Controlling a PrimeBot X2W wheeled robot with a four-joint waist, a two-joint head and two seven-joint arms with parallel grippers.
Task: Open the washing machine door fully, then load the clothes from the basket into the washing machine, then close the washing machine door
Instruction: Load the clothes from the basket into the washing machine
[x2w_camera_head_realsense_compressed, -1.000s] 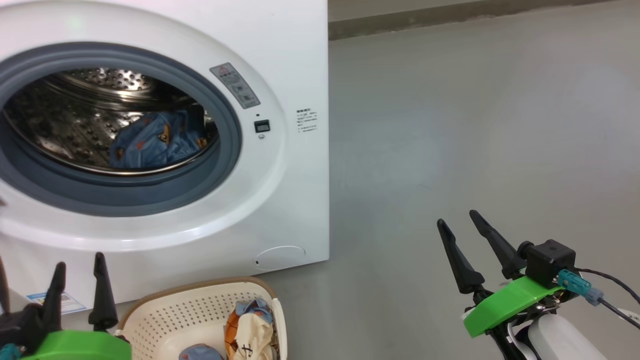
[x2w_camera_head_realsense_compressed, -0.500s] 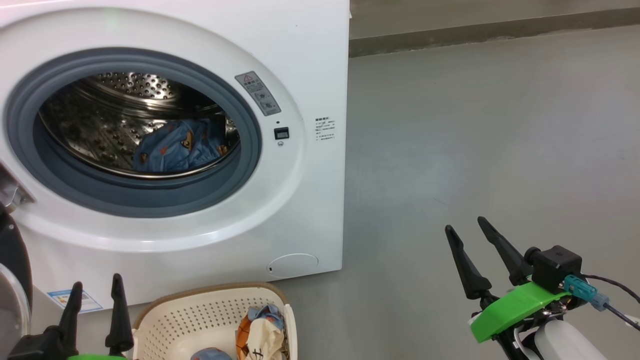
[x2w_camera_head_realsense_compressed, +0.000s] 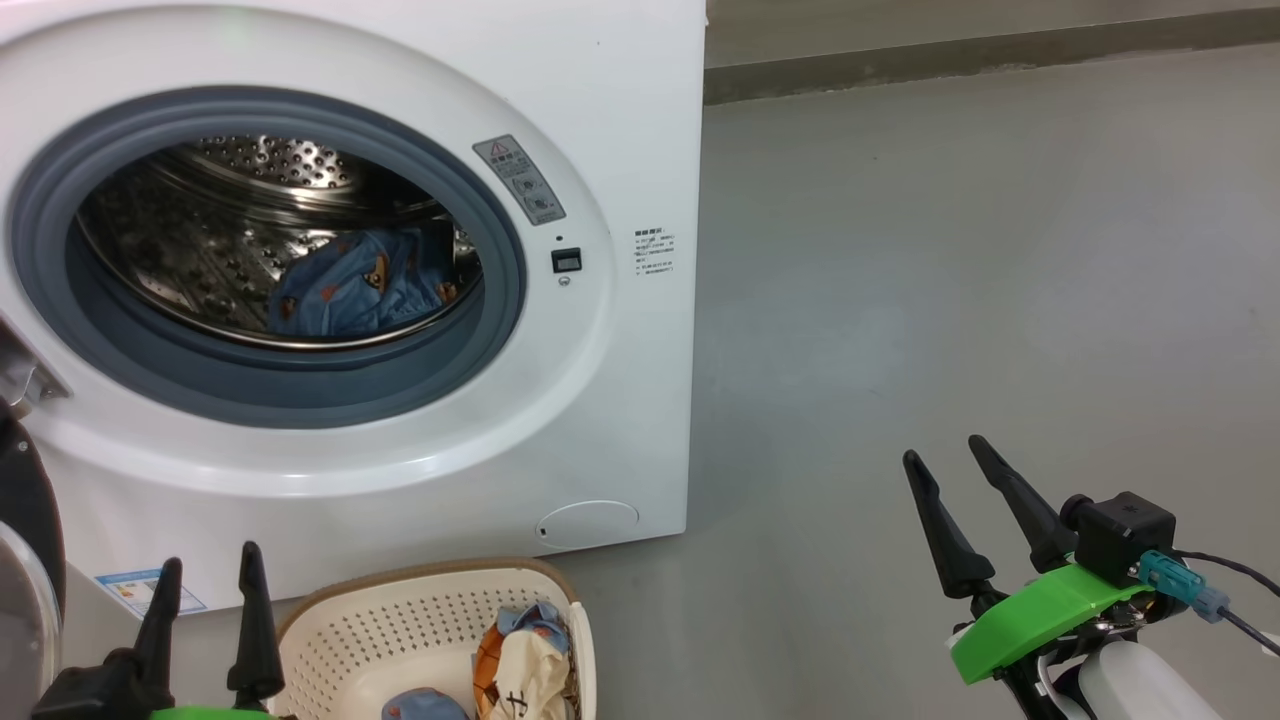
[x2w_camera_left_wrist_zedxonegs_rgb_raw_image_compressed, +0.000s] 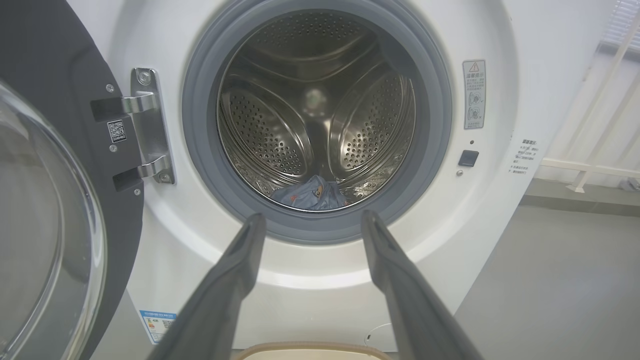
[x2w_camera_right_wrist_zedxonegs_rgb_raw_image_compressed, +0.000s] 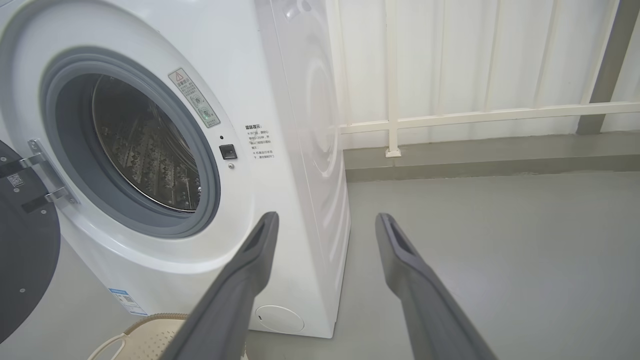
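- The washing machine door (x2w_camera_left_wrist_zedxonegs_rgb_raw_image_compressed: 45, 60) hangs wide open just beside the left gripper (x2w_camera_head_realsense_compressed: 210, 562); a careless reach could knock it.
- The light basket (x2w_camera_head_realsense_compressed: 420, 572), on the floor before the washing machine (x2w_camera_head_realsense_compressed: 620, 100), may drag if fabric snags.
- Left gripper and right gripper (x2w_camera_head_realsense_compressed: 944, 450): both spread, empty.
- Count: one garment (x2w_camera_head_realsense_compressed: 350, 285) in the drum; clothes (x2w_camera_head_realsense_compressed: 520, 660) in the basket, at least two, bunched.

White railing (x2w_camera_right_wrist_zedxonegs_rgb_raw_image_compressed: 490, 114) edges the grey floor (x2w_camera_right_wrist_zedxonegs_rgb_raw_image_compressed: 500, 240) (smooth).

Black door (x2w_camera_left_wrist_zedxonegs_rgb_raw_image_compressed: 50, 210) stands open; clothes (x2w_camera_head_realsense_compressed: 525, 670) in cream basket (x2w_camera_head_realsense_compressed: 350, 630).
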